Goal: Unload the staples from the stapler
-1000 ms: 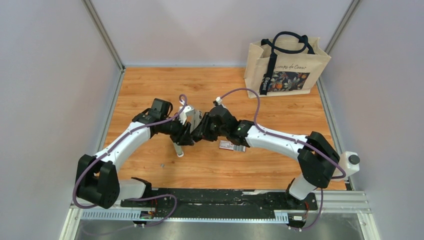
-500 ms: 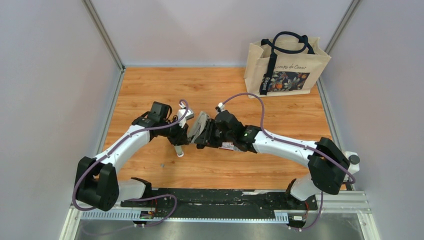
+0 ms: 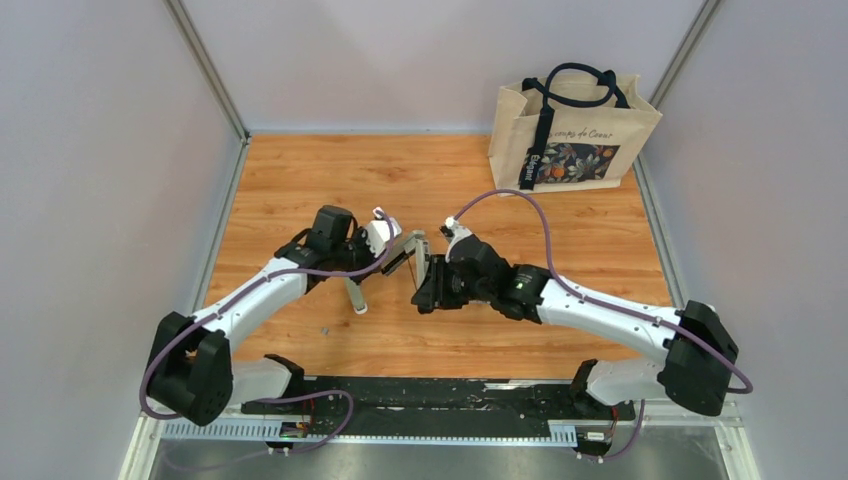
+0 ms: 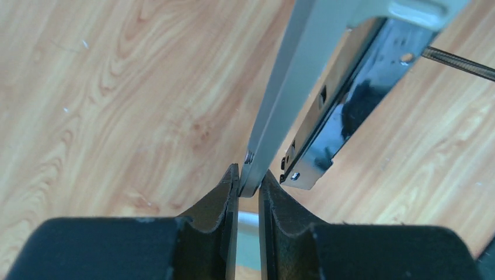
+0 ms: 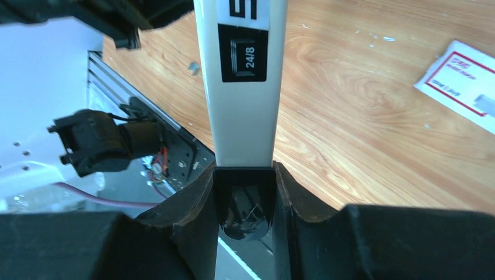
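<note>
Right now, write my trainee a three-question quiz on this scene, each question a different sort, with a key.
1. True or false: the left end effector is open and empty.
2. The label on the white-and-black metal stapler held by the right end effector reads: A 24/8, B 26/6, C 10/4?
3. Fill in: the beige floral fabric tote bag stands at the wooden table's far ____ corner.
Key: 1 false; 2 A; 3 right.

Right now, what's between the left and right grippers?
The stapler, hinged open, bridges the gap: left gripper shut on its grey metal strip, right gripper on its white top arm. Seen in the top view; wrist views show the grips.
</note>
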### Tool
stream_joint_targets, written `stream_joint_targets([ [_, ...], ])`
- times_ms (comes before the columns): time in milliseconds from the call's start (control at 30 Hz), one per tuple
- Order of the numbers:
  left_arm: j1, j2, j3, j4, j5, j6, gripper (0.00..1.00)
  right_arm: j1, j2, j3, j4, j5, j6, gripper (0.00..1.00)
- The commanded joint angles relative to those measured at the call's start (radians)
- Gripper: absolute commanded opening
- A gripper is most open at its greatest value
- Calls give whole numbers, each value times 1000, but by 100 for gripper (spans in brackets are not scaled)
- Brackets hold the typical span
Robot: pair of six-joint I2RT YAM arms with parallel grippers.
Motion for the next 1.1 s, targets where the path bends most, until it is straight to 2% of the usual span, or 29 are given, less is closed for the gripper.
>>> stream_joint_targets([
  [0,-9,53,36,168,-250,80,18,23,-71,-35,-176,53,-141,1],
  [267,-39,148,22,263,-335,128,18,85,-34,-110,-167,84,-230,1],
  [533,-45,223,114,202,-390,67,18,214,66,-94,-238,239,-267,0],
  [733,-55,240,126,209,-455,53,18,231,86,-94,-244,276,-256,0],
  [833,-58,232,134,191,-438,53,20,237,83,-88,-242,293,-256,0],
  [967,-58,197,146,142,-374,16,21,235,103,-11,-258,358,-292,0],
  [1067,-58,185,174,88,-338,-15,22,215,162,131,-304,444,-339,0],
])
